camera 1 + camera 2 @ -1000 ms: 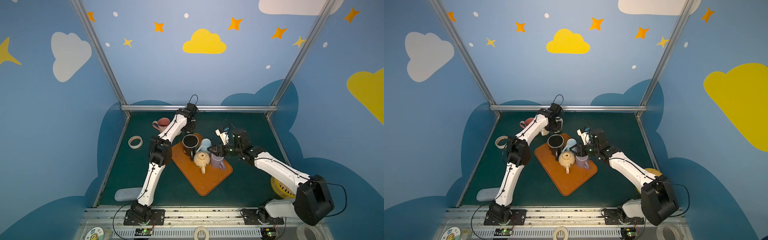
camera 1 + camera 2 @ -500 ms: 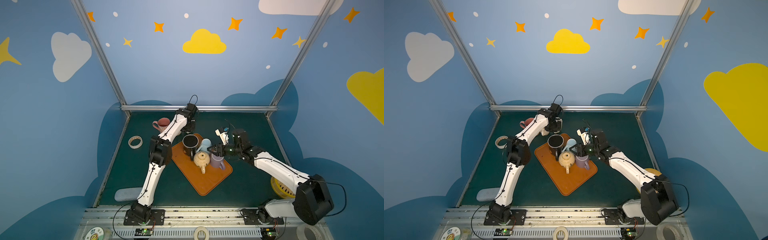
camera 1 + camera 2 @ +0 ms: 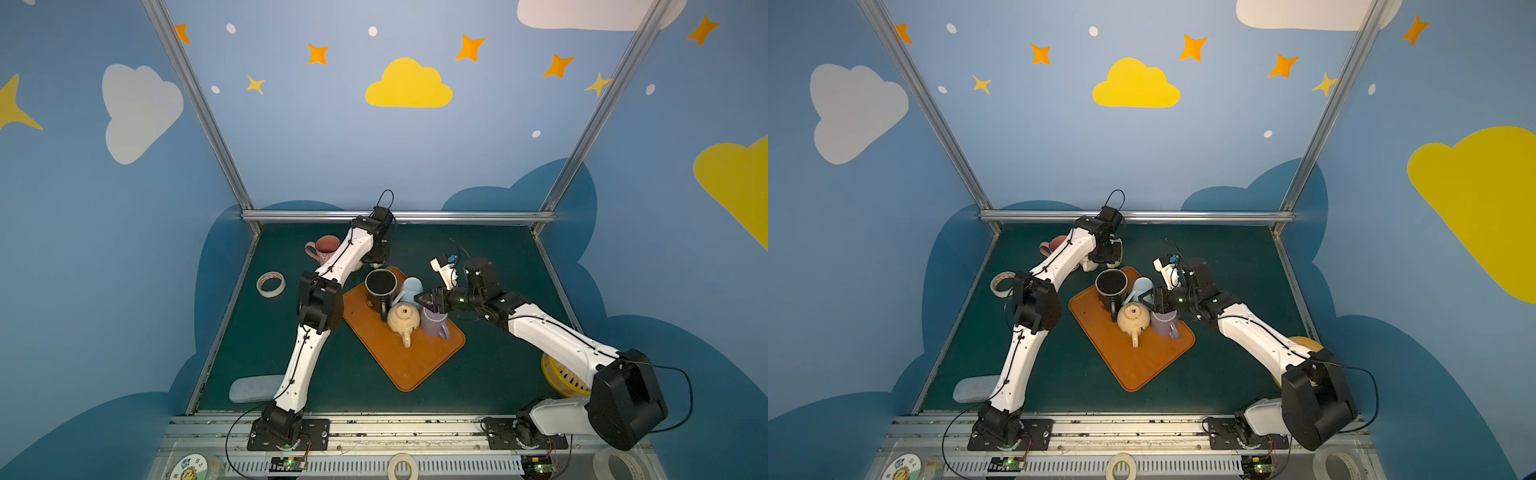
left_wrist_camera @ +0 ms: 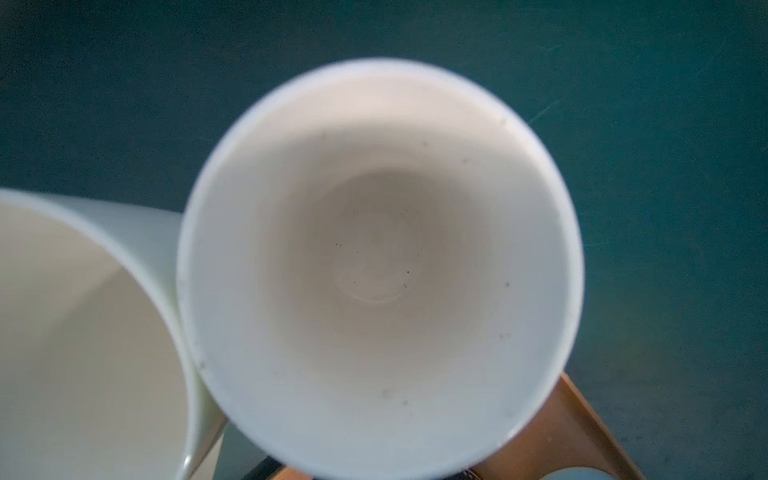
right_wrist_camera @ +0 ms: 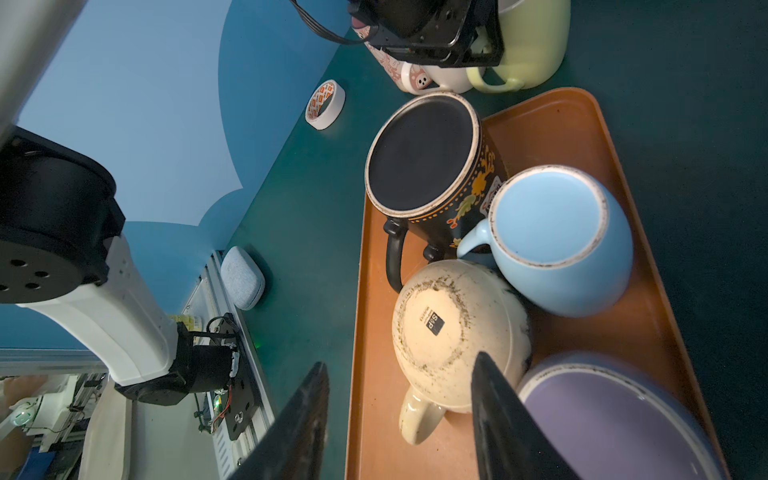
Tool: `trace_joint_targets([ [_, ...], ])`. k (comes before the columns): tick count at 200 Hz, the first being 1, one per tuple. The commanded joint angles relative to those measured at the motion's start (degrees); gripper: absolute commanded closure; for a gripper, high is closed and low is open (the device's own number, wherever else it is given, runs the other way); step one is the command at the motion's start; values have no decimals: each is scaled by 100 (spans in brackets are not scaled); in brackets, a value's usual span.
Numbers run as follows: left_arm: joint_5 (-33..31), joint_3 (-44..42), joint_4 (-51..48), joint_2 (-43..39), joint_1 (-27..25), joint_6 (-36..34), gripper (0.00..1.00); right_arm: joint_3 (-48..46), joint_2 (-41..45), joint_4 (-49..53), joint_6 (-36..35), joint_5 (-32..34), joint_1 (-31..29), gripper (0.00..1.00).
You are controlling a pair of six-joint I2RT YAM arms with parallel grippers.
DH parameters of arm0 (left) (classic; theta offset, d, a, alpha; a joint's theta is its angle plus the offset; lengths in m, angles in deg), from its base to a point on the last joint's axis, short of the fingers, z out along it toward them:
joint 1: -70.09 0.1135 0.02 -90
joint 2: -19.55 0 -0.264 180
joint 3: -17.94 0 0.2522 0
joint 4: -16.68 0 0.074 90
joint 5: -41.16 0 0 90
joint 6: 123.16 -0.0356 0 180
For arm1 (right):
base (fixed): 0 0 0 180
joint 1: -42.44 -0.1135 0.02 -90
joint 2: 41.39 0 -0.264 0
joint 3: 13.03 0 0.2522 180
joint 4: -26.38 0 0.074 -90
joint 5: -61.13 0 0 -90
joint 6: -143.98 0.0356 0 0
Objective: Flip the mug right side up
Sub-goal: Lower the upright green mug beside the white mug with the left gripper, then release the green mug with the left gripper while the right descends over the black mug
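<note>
Nothing had visibly shifted since the earlier frames: both arms and every mug stood where they had been. The right fingers [image 5: 299,424] were spread well apart with nothing between them, poised above the tray [image 5: 582,124], one tip over the cream mug [image 5: 453,324], beside the purple mug [image 5: 615,419]. Both of those stood bottom-up on the tray, as did the blue mug [image 5: 561,241] and black mug [image 5: 424,158] beyond them, all four crowded together. The left fingers were hidden under the left arm [image 3: 353,253] in both top views and out of the left wrist view, so their spread and hold could not be told. Directly below that wrist camera the mug [image 4: 374,270] stood mouth up on the tabletop [image 4: 665,166], just off the tray's far corner, its rim touching a white mug [image 4: 83,332]. A pink mug [image 3: 326,245] stood near these, further left, and a tape roll [image 3: 270,284] lay well apart.
</note>
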Motion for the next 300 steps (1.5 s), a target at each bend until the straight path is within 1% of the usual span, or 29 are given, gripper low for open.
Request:
trace_joint_targets([
  [1,-16,137,-133,40,18,44,72,98,21,-146,-34,-85,-24,50],
  [13,-10,134,-143,31,15,35,70,97,34,-146,-34,-85,-25,50],
  [60,-6,143,-195,-52,-3,24,64,92,60,-155,-25,-107,-21,50],
  [86,45,137,-223,-174,-31,-34,56,106,86,-137,-26,-90,-24,50],
  [105,71,138,-234,-321,-49,-71,53,132,128,-79,-25,-88,-25,50],
  [155,86,162,-214,-818,-62,-79,49,276,296,196,-20,57,-43,49],
  [182,209,163,-292,-1142,-88,-141,46,427,403,575,-46,418,-147,49],
  [201,409,133,-405,-1387,-128,-290,44,602,430,938,-71,804,-320,48],
  [212,455,51,-427,-1569,-153,-333,43,718,433,1178,-95,1136,-465,48],
  [230,518,-425,-232,-2062,-186,-319,42,982,374,1656,-113,1780,-761,48],
  [260,657,-2083,686,-3303,-209,-118,39,1413,166,2276,-18,2817,-1354,47],
  [300,735,-4156,1704,-4973,-207,99,33,1871,-292,2820,275,3750,-1989,46],
])
